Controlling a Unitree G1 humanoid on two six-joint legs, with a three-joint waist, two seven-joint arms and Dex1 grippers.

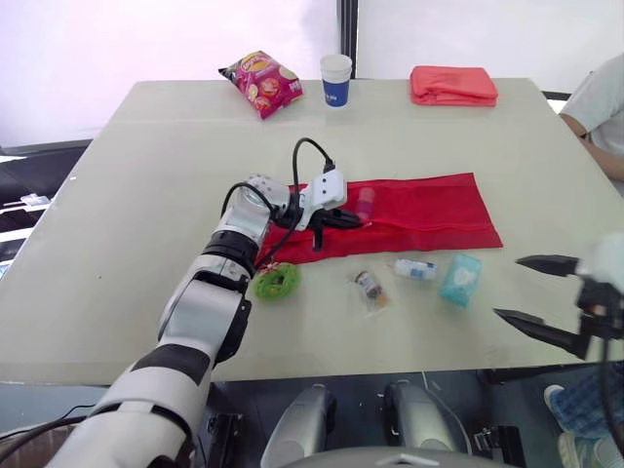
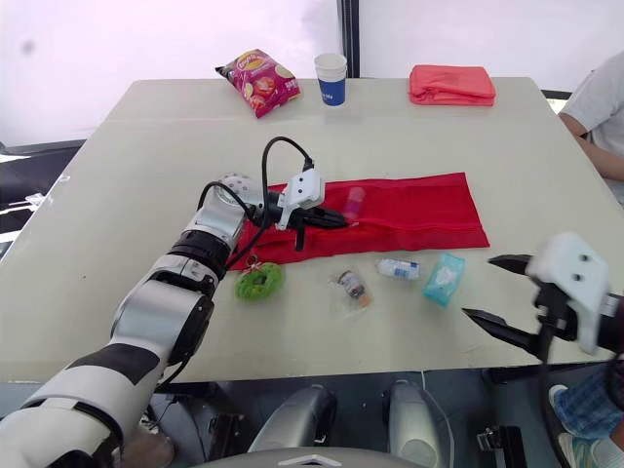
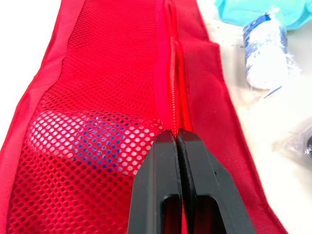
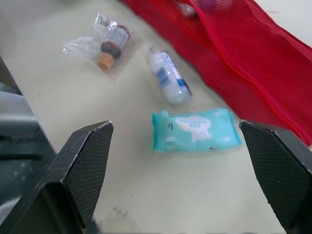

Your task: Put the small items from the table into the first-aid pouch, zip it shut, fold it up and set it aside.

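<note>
While clamped, pouch zipper (image 3: 172, 83) sits within left gripper (image 3: 176, 137).

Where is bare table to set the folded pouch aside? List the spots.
Bare: the wide band between the pouch and the chip bag, cup and folded cloth; also the table's left side. Crowded: the front strip, with green item, vial, white roll and tissue pack.

Head stereo pair looks forward and down across the tabletop (image 1: 146, 175); left wrist camera sits close over the red pouch (image 3: 97, 73), which the right wrist camera, at 2 o'clock, also sees.
</note>
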